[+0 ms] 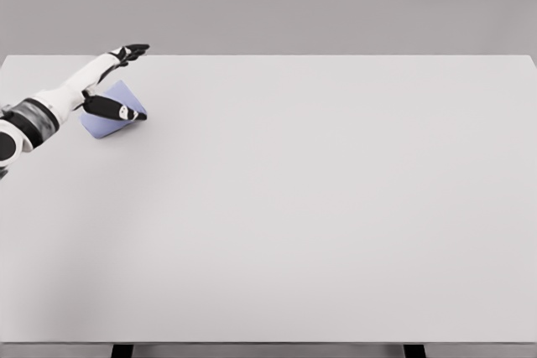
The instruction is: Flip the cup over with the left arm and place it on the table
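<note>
Left hand spread wide, thumb over the blue cup lying beneath it on the table, not gripping.

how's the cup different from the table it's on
The cup is pale blue; the table is light grey-white. The cup is small and sits at the far left; the table fills most of the head view. The cup is tilted, not upright, while the table lies flat. The left hand reaches over the cup; the rest of the table is untouched. Both look plain and matte.
</note>
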